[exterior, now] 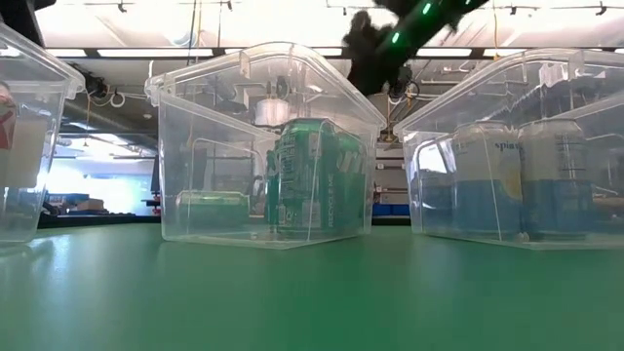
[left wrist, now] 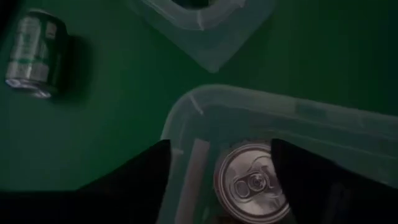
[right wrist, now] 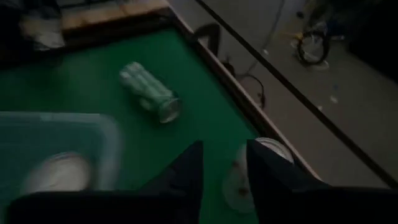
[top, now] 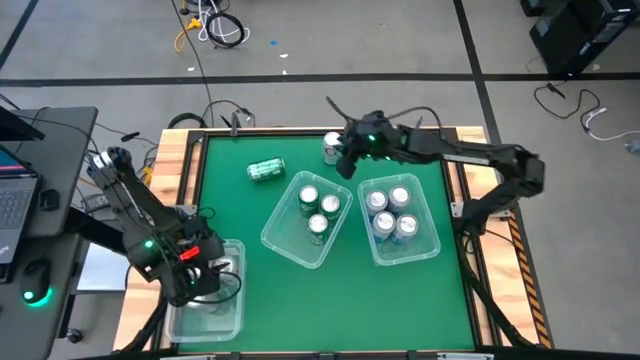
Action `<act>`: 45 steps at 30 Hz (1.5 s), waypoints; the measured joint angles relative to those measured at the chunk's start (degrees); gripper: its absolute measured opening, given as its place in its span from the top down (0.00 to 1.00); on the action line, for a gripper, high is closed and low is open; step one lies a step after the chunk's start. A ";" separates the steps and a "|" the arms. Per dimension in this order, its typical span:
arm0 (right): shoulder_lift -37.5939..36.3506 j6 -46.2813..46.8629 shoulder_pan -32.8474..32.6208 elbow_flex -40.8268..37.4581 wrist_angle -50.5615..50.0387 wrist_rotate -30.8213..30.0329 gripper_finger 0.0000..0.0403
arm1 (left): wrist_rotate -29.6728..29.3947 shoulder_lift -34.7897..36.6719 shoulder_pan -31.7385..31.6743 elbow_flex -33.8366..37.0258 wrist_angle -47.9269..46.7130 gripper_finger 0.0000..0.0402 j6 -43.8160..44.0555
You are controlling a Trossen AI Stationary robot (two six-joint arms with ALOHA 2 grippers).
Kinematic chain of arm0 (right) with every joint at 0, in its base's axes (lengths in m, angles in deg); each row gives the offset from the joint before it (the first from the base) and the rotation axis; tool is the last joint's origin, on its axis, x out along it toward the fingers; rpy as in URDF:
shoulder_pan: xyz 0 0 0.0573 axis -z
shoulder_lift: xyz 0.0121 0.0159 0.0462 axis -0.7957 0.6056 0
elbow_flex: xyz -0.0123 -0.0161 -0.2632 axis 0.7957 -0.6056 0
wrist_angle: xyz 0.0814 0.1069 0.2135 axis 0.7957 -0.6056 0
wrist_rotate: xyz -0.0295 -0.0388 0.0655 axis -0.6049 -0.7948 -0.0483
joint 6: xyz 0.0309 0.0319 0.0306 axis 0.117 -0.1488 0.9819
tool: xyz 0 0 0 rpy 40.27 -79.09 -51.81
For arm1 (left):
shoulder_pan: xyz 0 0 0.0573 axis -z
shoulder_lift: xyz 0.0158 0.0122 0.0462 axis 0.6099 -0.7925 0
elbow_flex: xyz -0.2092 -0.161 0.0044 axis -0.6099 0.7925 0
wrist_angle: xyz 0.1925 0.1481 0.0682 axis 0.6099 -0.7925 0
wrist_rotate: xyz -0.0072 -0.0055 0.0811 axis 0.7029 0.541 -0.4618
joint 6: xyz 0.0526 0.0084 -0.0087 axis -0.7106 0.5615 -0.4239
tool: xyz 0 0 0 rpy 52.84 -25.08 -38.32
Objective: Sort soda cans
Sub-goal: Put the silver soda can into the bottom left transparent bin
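A silver-white can [top: 331, 147] stands near the table's far edge. My right gripper [top: 347, 160] is beside and above it, open by a narrow gap; in the right wrist view [right wrist: 225, 177] the can's top [right wrist: 273, 148] shows behind one finger. A green can [top: 266, 171] lies on its side on the table. Three green cans stand in the middle bin [top: 290, 248] and several blue ones in the right bin [top: 432, 240]. My left gripper [left wrist: 221, 180] is open over the left bin [top: 232, 318]. Its fingers stand on either side of an upright can's top [left wrist: 252, 183]. My left gripper comes from above, one finger on each side of the can's top [left wrist: 231, 163] in the left bin; whether a finger touches the can I cannot tell. My right gripper slants down over the silver-white can [right wrist: 235, 186]; whether it touches it I cannot tell.
Three clear bins take up the table's middle and near left. Bare green surface lies along the near edge [top: 330, 310] and around the lying can. A raised wooden border [top: 172, 160] frames the table. A desk with a laptop [top: 15, 195] stands to the left.
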 joint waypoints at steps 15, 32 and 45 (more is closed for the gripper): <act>14.96 -0.62 12.22 -0.02 9.64 11.76 0.22 | -1.74 5.46 0.00 -0.04 10.68 0.98 -7.43; 19.73 -2.18 12.15 -0.08 13.39 12.66 0.29 | -3.18 3.84 -5.98 -2.95 27.72 0.79 -28.72; -5.47 -3.95 2.32 -0.04 1.05 10.28 0.29 | 14.53 -0.63 -19.64 -3.50 35.25 0.98 -49.51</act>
